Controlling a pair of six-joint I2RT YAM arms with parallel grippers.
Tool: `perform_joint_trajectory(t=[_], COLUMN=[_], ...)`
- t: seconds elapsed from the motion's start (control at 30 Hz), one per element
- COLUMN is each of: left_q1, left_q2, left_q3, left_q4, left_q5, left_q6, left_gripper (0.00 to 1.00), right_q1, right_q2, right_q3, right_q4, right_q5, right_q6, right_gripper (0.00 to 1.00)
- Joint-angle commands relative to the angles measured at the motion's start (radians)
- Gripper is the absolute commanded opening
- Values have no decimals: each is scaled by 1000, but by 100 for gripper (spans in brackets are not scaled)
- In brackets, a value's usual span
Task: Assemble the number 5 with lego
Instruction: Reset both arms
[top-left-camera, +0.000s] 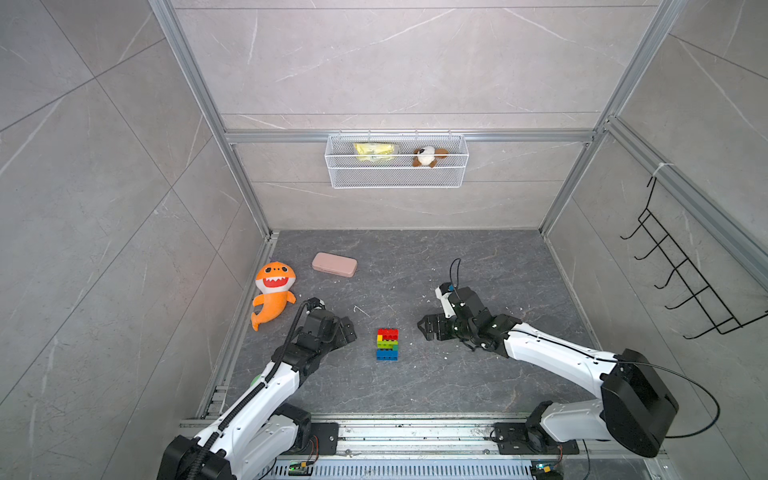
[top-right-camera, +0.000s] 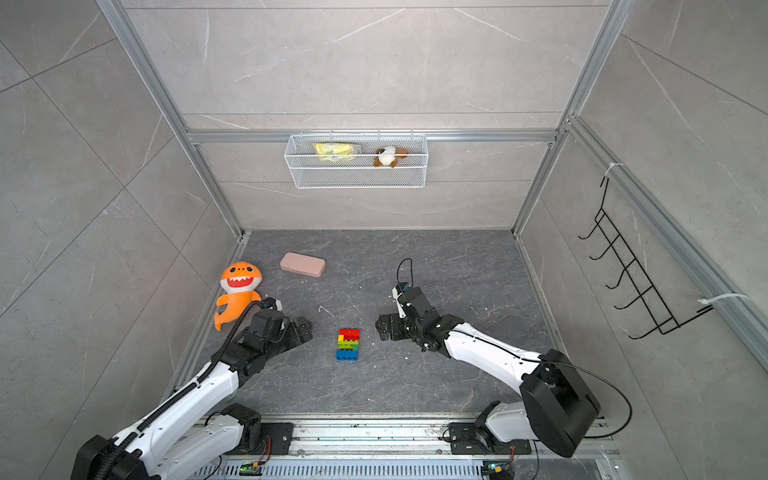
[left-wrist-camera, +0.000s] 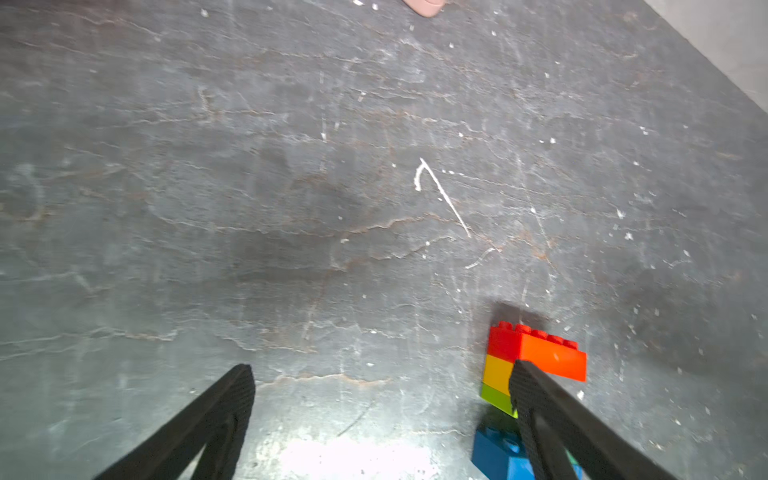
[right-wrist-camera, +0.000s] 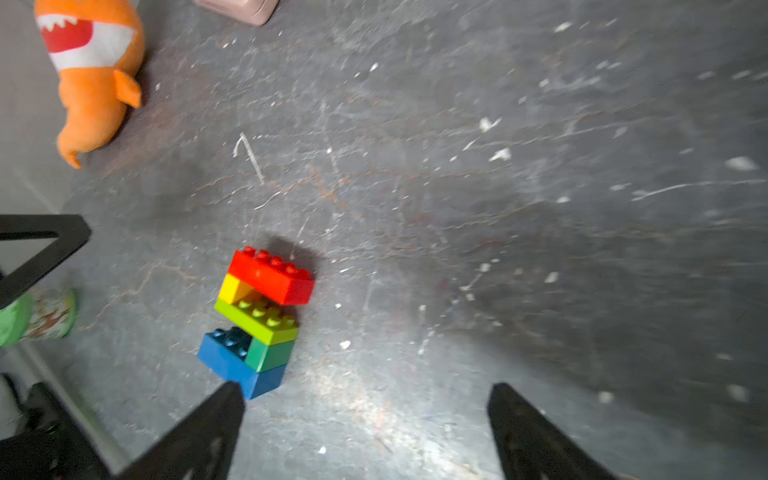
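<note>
The lego bricks are joined in one stack, the number 5 (top-left-camera: 387, 344) (top-right-camera: 348, 344), lying flat on the dark floor between my two arms. Its layers run red, yellow, lime green, dark green, blue. My left gripper (top-left-camera: 351, 330) (top-right-camera: 307, 328) is a short way to the left of it, open, with nothing between its fingers. My right gripper (top-left-camera: 422, 328) (top-right-camera: 379, 328) sits just as far off on the right, also open and holding nothing. In the left wrist view one finger overlaps the stack (left-wrist-camera: 536, 353), with the gripper (left-wrist-camera: 380, 370) over bare floor. The right wrist view shows the whole stack (right-wrist-camera: 262, 320) ahead of the gripper (right-wrist-camera: 365, 388).
An orange shark plush (top-left-camera: 274, 295) lies at the left wall, with a pink rounded case (top-left-camera: 334, 264) to the right of its head. A white wire basket (top-left-camera: 397, 178) hangs on the back wall with two items in it. A black hook rack (top-left-camera: 681, 274) hangs on the right wall.
</note>
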Motion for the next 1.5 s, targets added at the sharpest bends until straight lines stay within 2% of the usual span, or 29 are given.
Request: perform_joint_trajectory(t=[0.0,0.13,0.2,0.3,0.37,0.43,0.5,0.53,0.63,0.67,0.73,0.8,0.83,0.9,0.97,1.0,1.03,1.07,1.1,1.13,1.17,1.2,1.23,1.3,1.33,1.4,1.47], left_q1=[42,71,77,162,187,245,304,320,329,328,326,328,332,329,343,355,354,342,350,360,361,360,360,357,356,356,356], left_q2=[67,176,217,246,261,299,362,398,475,488,477,462,488,480,487,496,560,566,528,534,554,539,529,541,533,540,535], left_q3=[77,119,117,130,124,143,159,140,63,66,18,-74,-128,-126,-167,-195,-226,-214,-191,-190,-199,-197,-197,-197,-194,-195,-194], left_q4=[-41,18,94,211,329,361,372,432,641,653,772,959,1121,1078,1152,1197,1364,1338,1220,1236,1291,1254,1236,1260,1235,1254,1240], left_q5=[-78,-263,-362,-358,-452,-462,-447,-442,-438,-444,-398,-379,-342,-217,-178,-152,-163,-176,-150,-142,-150,-146,-144,-152,-146,-151,-148], left_q6=[60,92,159,224,321,385,381,392,440,468,551,586,620,651,648,638,668,680,651,649,661,654,651,658,653,657,653], left_gripper=[100,100,100,100,100,100,100,100,96,94,91,92,92,91,91,92,93,98,100,100,100,100,100,100,100,100,100], right_q1=[-41,-106,-141,-189,-206,-213,-233,-242,-272,-285,-307,-321,-331,-361,-396,-412,-440,-465,-480,-488,-507,-505,-507,-507,-507,-508,-508], right_q2=[-41,-32,-29,-22,-28,-26,-17,-11,36,60,124,171,181,190,163,148,137,131,126,133,184,212,167,201,175,194,179], right_q3=[42,61,43,-17,-71,-124,-138,-149,-201,-213,-248,-290,-317,-326,-360,-376,-406,-430,-437,-442,-468,-483,-462,-475,-467,-473,-469], right_q4=[-86,-107,-73,49,151,260,309,352,523,567,676,839,916,924,952,954,991,1026,1026,1034,1134,1218,1080,1183,1113,1167,1127], right_q5=[176,388,490,604,670,740,778,788,809,821,844,831,753,690,580,541,479,430,392,355,315,322,311,319,316,316,316], right_q6=[-57,-82,-87,-139,-202,-272,-302,-327,-412,-437,-461,-510,-514,-502,-491,-477,-470,-461,-453,-456,-455,-474,-450,-469,-461,-466,-461], right_gripper=[100,100,100,100,100,100,100,100,100,100,100,100,100,100,100,100,100,100,99,100,100,100,100,100,100,100,100])
